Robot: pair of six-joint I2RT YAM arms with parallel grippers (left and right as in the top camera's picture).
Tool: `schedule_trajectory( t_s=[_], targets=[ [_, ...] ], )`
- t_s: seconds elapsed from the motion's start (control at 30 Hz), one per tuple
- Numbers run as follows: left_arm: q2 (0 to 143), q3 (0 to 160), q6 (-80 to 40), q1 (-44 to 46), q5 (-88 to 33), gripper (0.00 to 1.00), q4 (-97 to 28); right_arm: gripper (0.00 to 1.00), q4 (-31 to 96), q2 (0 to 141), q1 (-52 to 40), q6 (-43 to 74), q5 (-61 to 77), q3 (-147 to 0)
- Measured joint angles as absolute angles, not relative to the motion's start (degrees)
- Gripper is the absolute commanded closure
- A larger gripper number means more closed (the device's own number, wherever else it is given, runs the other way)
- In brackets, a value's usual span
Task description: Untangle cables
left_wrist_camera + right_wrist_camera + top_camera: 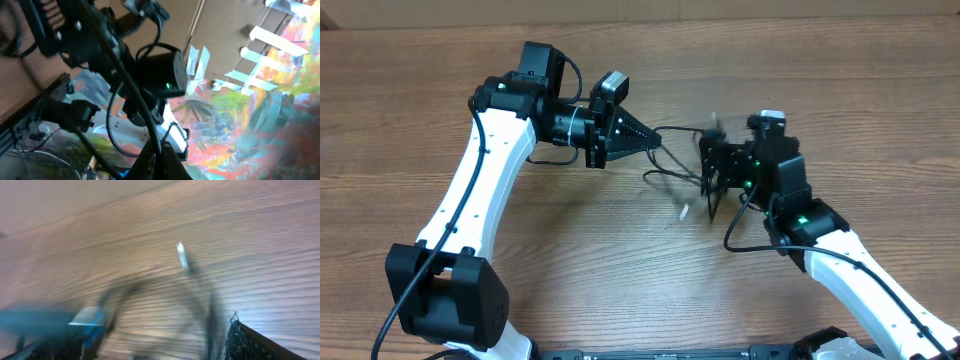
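Cables [672,160], thin and black, hang in a small tangle above the middle of the wooden table [620,270], between the two grippers. Their long run goes roughly left to right, from one gripper to the other. The left gripper [650,139] points right with its fingers pressed together, pinching a cord at the tip. The right gripper [712,182] faces it with its fingers spread wide on either side of the tangle. One silver-tipped plug [683,210] points toward the near edge; it appears blurred in the right wrist view [181,254].
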State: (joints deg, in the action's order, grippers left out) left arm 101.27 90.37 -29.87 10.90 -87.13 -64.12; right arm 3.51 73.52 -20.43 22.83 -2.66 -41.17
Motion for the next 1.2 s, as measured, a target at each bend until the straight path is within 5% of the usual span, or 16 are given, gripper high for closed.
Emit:
schedule_trajectory(
  t_s=[0.63, 1.07, 1.1, 1.17, 1.2],
  targets=[
    [101.3, 90.4, -29.9, 6.6, -88.3, 0.96, -61.3, 0.00, 0.9, 73.6, -18.3, 22.5, 13.6, -41.2],
    [101.3, 90.4, -33.4, 4.3, -78.6, 0.96, -60.6, 0.00, -1.7, 73.6, -18.4, 22.5, 42.3, -41.2],
    [101.3, 90.4, -34.4, 4.3, -76.7, 0.87, -60.6, 0.00, -1.3, 73.6, -18.4, 22.5, 43.7, -41.2],
    [101.3, 90.4, -36.6, 4.0, -71.3, 0.55, -60.6, 0.00, 0.3, 73.6, -18.4, 22.5, 45.9, -41.2],
    [101.3, 90.4, -36.8, 4.0, -69.7, 0.23, -60.5, 0.00, 0.9, 73.6, -18.4, 22.5, 46.4, -41.2]
  ],
)
